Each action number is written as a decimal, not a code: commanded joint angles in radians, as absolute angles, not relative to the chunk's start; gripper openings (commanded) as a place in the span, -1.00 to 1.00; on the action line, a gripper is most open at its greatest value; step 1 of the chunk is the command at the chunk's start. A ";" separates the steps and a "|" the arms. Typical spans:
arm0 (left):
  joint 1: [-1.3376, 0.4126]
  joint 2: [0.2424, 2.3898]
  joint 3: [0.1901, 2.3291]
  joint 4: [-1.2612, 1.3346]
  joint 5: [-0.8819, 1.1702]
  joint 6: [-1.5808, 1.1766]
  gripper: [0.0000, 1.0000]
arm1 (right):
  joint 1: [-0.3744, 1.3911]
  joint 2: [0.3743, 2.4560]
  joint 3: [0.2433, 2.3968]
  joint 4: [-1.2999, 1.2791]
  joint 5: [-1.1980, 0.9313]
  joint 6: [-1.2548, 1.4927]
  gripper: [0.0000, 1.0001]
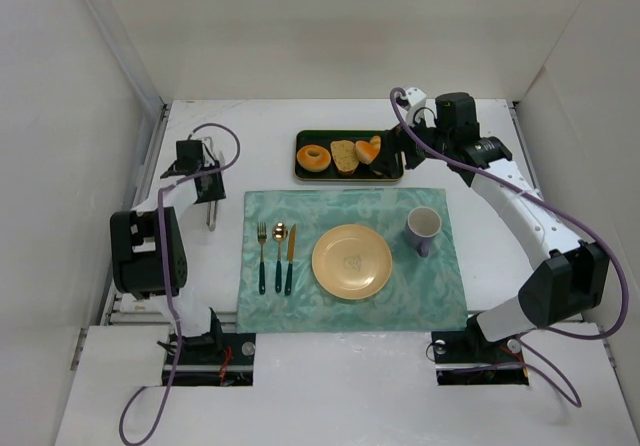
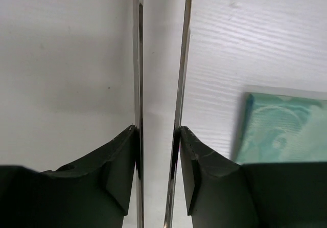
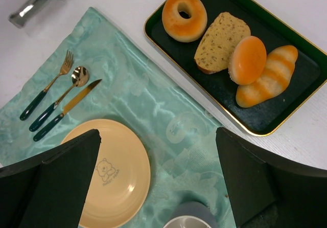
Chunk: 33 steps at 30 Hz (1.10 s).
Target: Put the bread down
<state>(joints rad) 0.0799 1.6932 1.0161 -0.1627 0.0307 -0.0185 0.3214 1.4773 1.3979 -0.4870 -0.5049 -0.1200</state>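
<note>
The bread, a golden ring-shaped bagel (image 1: 314, 157), lies at the left end of a dark green tray (image 1: 300, 173) at the back of the table. It also shows in the right wrist view (image 3: 184, 18). My right gripper (image 1: 398, 148) hangs above the tray's right end. Its jaws (image 3: 157, 131) are wide open and empty, well apart from the bagel. The yellow plate (image 1: 351, 261) sits on the teal placemat (image 1: 440, 296). My left gripper (image 1: 207, 181) is left of the mat, shut on metal tongs (image 2: 138, 59).
On the tray beside the bagel lie a toast slice (image 3: 220, 41) and two orange rolls (image 3: 247, 60). A purple mug (image 1: 423, 229) stands right of the plate. A fork, spoon and knife (image 1: 277, 256) lie left of it. White walls enclose the table.
</note>
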 commanded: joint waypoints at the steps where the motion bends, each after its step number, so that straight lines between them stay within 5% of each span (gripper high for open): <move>1: 0.083 1.557 1.051 -0.156 0.101 -0.044 -0.33 | 0.318 1.437 1.442 -0.469 -0.514 -0.135 1.00; 16: -0.052 1.306 1.184 -0.256 0.271 -0.107 -0.33 | 0.318 1.437 1.433 -0.469 -0.483 -0.135 1.00; 33: -0.311 1.538 1.388 -0.213 0.529 -0.238 -0.33 | 0.318 1.267 1.362 -0.341 -0.224 -0.112 1.00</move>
<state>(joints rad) -0.2909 1.5173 1.3121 -0.2657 0.4751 -0.2012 0.3214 1.3231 1.3712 -0.4358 -0.3164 -0.1257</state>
